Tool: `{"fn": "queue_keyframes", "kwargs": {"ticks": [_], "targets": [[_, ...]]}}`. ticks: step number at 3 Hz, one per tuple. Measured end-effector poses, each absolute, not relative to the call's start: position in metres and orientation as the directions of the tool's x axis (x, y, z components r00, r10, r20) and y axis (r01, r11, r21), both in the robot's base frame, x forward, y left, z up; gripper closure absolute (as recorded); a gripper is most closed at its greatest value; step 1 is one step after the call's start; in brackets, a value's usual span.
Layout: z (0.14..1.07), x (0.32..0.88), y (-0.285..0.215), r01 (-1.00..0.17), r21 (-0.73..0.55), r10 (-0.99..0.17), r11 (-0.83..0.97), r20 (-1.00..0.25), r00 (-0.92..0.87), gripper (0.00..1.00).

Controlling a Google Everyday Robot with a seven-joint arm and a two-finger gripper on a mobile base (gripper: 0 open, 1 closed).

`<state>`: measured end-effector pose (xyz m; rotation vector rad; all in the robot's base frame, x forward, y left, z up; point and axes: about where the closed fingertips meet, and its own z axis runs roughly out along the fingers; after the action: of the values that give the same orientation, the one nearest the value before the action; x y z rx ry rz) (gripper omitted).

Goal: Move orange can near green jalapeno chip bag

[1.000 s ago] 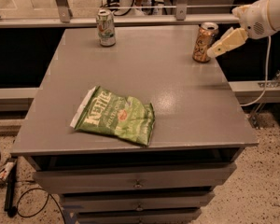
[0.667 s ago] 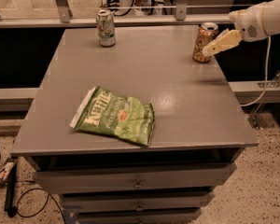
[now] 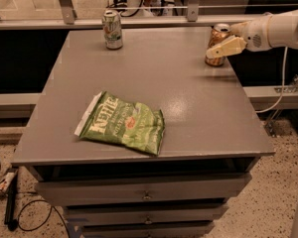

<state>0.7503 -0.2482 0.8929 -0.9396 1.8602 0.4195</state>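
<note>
**A:** Where do we have the end effector [image 3: 222, 48]?

**B:** We see it at the far right corner of the surface [image 3: 188, 93]. It sits at the end of the white arm [image 3: 280, 29], which reaches in from the right edge. Its cream-coloured tip slants down and to the left across the front of the orange can [image 3: 218, 34].

**A:** Can we say it is pinching the can?

**B:** We cannot tell. It overlaps the can from where we look. Its fingers are spread apart, not pressed together, but we do not see whether they are clamped on the can.

**A:** And the can itself?

**B:** It stands upright on the surface, close to the far right edge, silver top up.

**A:** Where do we place the green jalapeno chip bag [image 3: 125, 124]?

**B:** It lies flat on the near left part of the surface, turned at an angle, with its white "Kettle" lettering facing up. One corner comes close to the front edge. We see a broad stretch of bare grey surface between it and the orange can, so the two are well apart.

**A:** What else do we see up there?

**B:** A pale green-and-white can [image 3: 112, 29] stands upright near the far edge, left of the middle. It is well apart from both the bag and the orange can.

**A:** And around the surface?

**B:** Below it we see grey drawers [image 3: 146, 193] with small pulls. A pale cable [image 3: 286, 68] hangs down from the arm on the right, over a speckled floor [image 3: 283, 192].
</note>
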Motion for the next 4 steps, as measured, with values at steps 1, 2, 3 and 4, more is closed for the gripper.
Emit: {"fn": "queue_keyframes", "kwargs": {"ticks": [1, 2, 3, 4], "targets": [[0.890, 0.758, -0.242, -0.758, -0.099, -0.387, 0.645, -0.897, -0.213, 0.40], [0.892, 0.757, -0.237, -0.762, -0.093, -0.373, 0.641, -0.905, -0.204, 0.64], [0.904, 0.735, -0.224, -0.800, -0.056, -0.333, 0.597, -0.925, -0.183, 0.95], [0.925, 0.709, -0.208, -0.840, -0.043, -0.317, 0.540, -0.935, -0.156, 1.00]]}}
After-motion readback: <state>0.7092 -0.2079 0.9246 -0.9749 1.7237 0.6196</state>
